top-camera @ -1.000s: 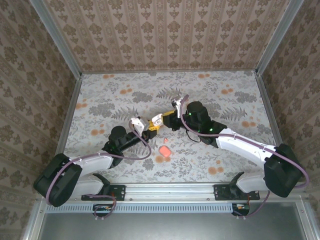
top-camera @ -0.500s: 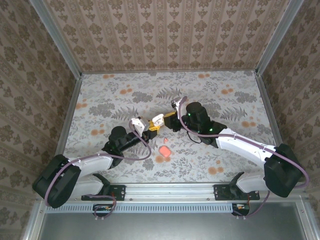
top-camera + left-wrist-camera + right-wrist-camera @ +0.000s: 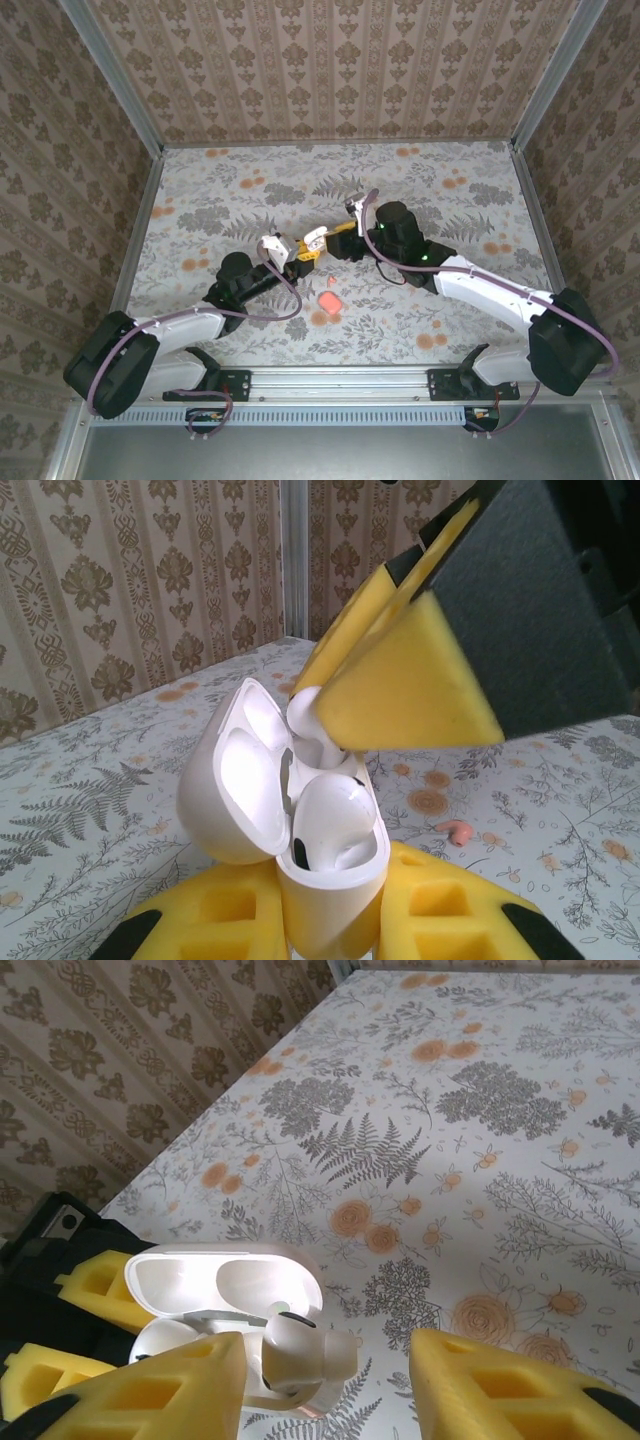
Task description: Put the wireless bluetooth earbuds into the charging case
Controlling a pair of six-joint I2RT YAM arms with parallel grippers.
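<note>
Holding the open charging case (image 3: 240, 790) tight in our clenched left fingers (image 3: 215, 920) above the middle of the desk (image 3: 250, 180), we should pull our right fingers (image 3: 500, 1390), spread wide and gripping nothing, gently away so the white earbud (image 3: 297, 1355) standing in its hole does not tip out.

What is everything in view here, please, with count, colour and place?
charging case: one, white, lid open, gripped in the left jaws.
earbuds: two, white; one seated in the case, second earbud at its mouth.
pink items: two, one small, one larger, on the table near the arms.
table: one, grey-and-orange floral.
left gripper: one, yellow pads, shut on the case.
right gripper: one, yellow pads, jaws open over the case.
</note>
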